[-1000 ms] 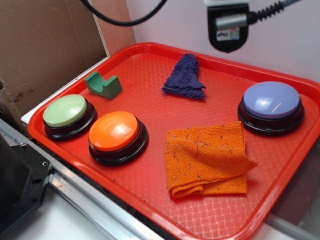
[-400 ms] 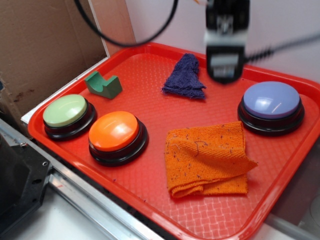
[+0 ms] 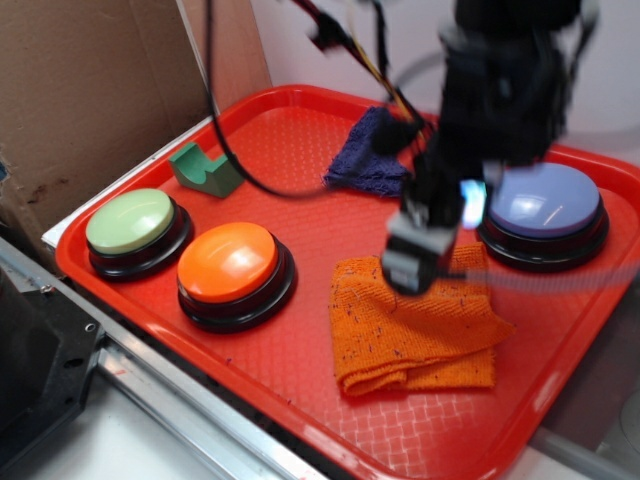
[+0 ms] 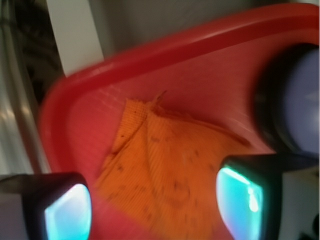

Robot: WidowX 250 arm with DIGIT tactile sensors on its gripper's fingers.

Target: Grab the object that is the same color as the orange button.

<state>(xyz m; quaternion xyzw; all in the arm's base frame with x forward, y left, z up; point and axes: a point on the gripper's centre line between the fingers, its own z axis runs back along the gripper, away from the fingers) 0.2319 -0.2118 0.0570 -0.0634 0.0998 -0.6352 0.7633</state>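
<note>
Half done at best: you've got the gripper (image 3: 418, 262) over the right target, but nothing is grabbed yet. Orange cloth (image 3: 412, 318) lies flat and folded on the red tray (image 3: 300, 150), lower centre-right of the exterior frame, between the orange button (image 3: 232, 264) at centre-left and the lavender button (image 3: 543, 203) at right. Cloth colour matches the orange button, so you're on the correct item, not the purple cloth (image 3: 368, 160) up top.

Gripper sits at the cloth's upper edge in the exterior view, motion-blurred, so height above the fabric is hard to call. Wrist view settles the jaws: two fingers stand spread wide, one at lower left (image 4: 47, 207), one at lower right (image 4: 255, 197), with the cloth (image 4: 165, 175) showing between them. So the jaws are parted and holding nothing. Can't tell from either view whether the tips touch the fabric yet.

Left for you, as I judge it: come down onto the cloth, close on a fold, lift. The raised fold running across the cloth's middle looks like the easiest bite. Watch the lavender button, it's just beside the right finger in the wrist view and could get bumped. Flat microfibre may slip if you pinch only the top layer.

Green button (image 3: 131, 222) and green block (image 3: 205, 168) at left are well apart, no concern.
</note>
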